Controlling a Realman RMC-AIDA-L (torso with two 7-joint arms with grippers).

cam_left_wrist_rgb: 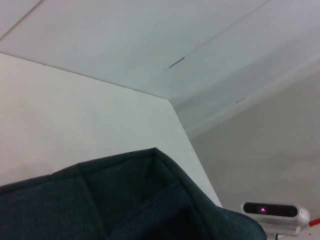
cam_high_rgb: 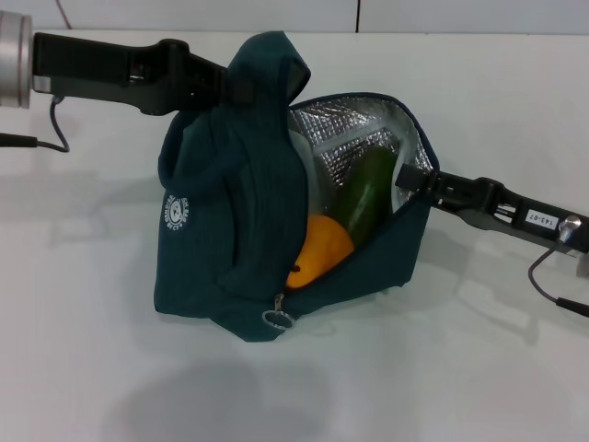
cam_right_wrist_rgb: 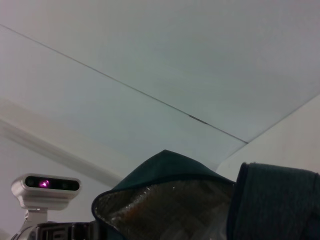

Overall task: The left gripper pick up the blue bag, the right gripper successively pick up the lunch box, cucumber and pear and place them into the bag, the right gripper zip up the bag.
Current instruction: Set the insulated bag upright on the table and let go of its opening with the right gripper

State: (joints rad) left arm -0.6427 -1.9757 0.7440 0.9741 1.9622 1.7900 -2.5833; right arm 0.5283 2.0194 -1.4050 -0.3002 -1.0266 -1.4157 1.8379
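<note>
At the blue bag (cam_high_rgb: 221,249), both grippers grip its fabric.

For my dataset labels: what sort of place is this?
Likely a lab or test bench: a bare white table, plain white walls, and a camera on a robot arm watching the bag.

The blue bag (cam_high_rgb: 230,249) sits on the table (cam_high_rgb: 479,368). The pear (cam_high_rgb: 322,250) and the cucumber (cam_high_rgb: 366,191) lie inside it, the cucumber behind the pear.
</note>
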